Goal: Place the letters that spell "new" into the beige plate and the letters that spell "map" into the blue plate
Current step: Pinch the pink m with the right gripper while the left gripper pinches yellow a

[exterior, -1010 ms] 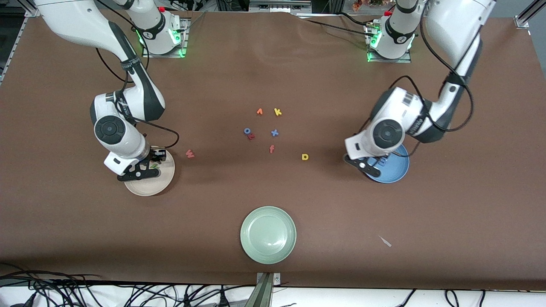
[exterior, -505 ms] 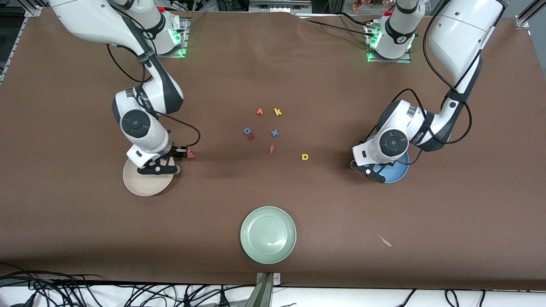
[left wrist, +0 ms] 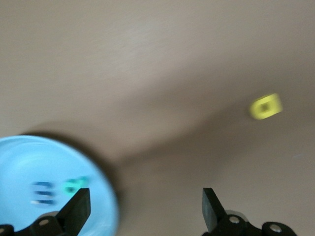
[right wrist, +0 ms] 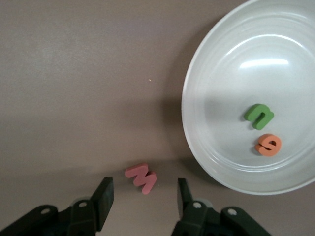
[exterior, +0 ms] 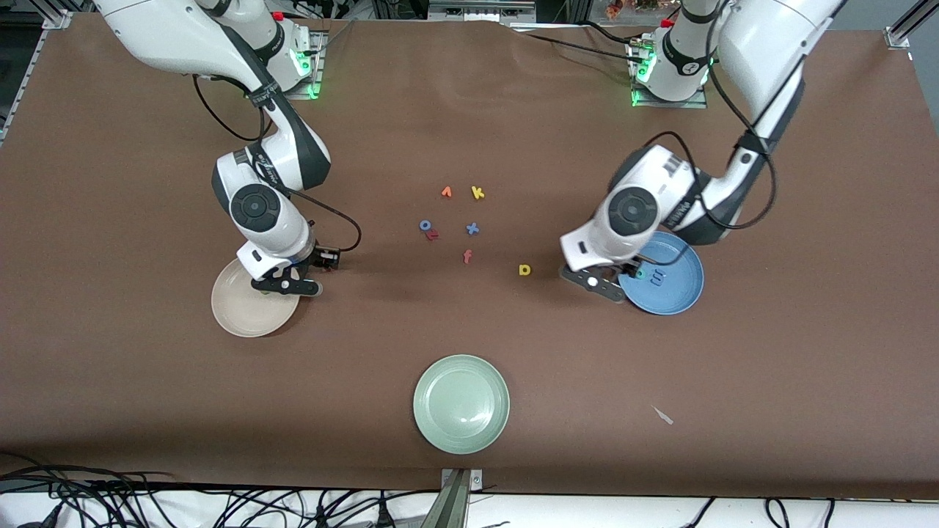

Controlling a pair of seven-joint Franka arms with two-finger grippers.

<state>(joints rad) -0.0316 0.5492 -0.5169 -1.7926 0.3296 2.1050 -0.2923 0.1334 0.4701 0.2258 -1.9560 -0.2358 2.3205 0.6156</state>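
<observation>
Both arms have swung off their plates toward the middle of the worktop [exterior: 469, 110] since the earlier frames. From the front, the right gripper [exterior: 297, 282] hangs low at the edge of the beige plate [exterior: 246, 312], hiding the letter beneath it, while the left gripper [exterior: 598, 282] sits just off the rim of the blue plate [exterior: 671, 290], over bare worktop, with the yellow "D" [exterior: 524, 270] lying near it toward the table's middle. A blue "m" [exterior: 658, 276] and teal "p" [exterior: 640, 274] rest in the blue plate. Spare letters, among them a yellow "k" [exterior: 477, 193], blue "x" [exterior: 472, 228] and orange-red "f" [exterior: 467, 256], sit apart at mid-table, and a pale green plate [exterior: 461, 403] lies nearest the camera. Through the left wrist, the left gripper's jaws stand wide and hold nothing, the yellow letter ahead of them. Through the right wrist, the right gripper's jaws stand partly open and empty, with the salmon-pink "w" [right wrist: 141, 178] lying flat between them just beside the plate, which already holds the green "n" [right wrist: 259, 115] and orange "e" [right wrist: 268, 144]. Such foam letters are probably very light and squashy, so pinching the "w" across its outer strokes should serve.
</observation>
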